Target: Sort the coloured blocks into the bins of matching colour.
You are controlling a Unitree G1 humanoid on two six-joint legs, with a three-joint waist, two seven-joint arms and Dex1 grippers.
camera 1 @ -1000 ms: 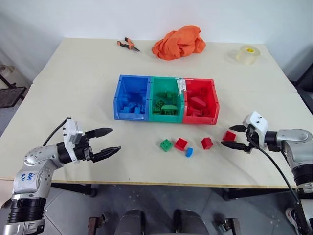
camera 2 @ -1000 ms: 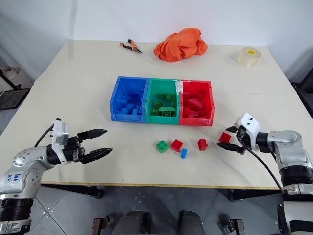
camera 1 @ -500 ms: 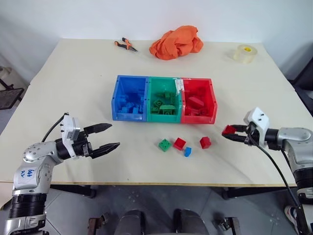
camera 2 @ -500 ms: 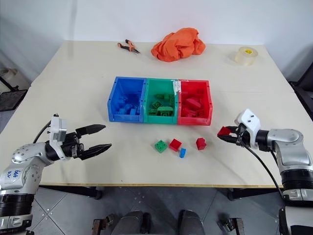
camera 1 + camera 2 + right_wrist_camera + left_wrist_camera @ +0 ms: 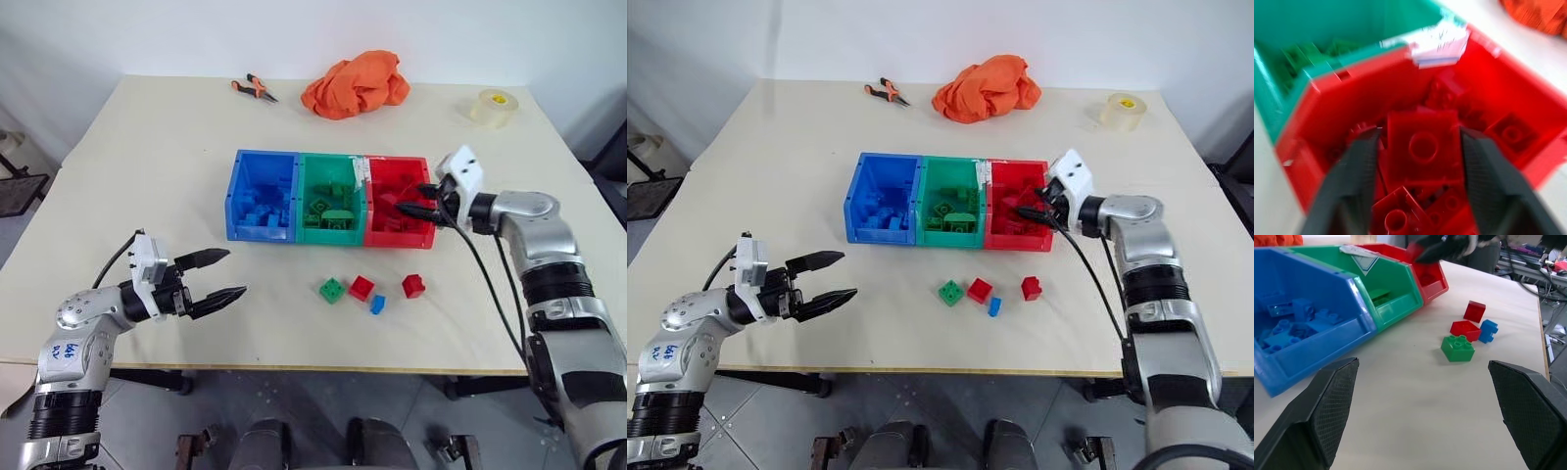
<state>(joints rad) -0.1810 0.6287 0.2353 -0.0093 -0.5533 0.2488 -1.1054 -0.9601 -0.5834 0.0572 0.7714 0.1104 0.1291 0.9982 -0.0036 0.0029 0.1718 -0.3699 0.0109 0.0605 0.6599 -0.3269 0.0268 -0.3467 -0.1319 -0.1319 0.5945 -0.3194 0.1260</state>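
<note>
Red studded plastic block [image 5: 1422, 147], square with one round stud showing on its face, is sitting between the two black fingers of the right claw [image 5: 423, 200], which is opening to let it go over the open red plastic bin [image 5: 424, 186]. Below that claw, more red bricks are lying piled inside the bin. Beside it, touching, are standing the green plastic bin [image 5: 333, 235] and then the blue plastic bin [image 5: 261, 231], each holding bricks of its own colour.

Nearer the robot than the right claw, on the pale bench [image 5: 147, 166], are lying a small red brick [image 5: 413, 286], another red brick [image 5: 361, 287], a smaller blue brick [image 5: 377, 305] just beside it, and a green four-stud brick [image 5: 332, 290]. The left claw [image 5: 223, 274] is hovering with fingers wide apart and empty, well apart from these bricks.
</note>
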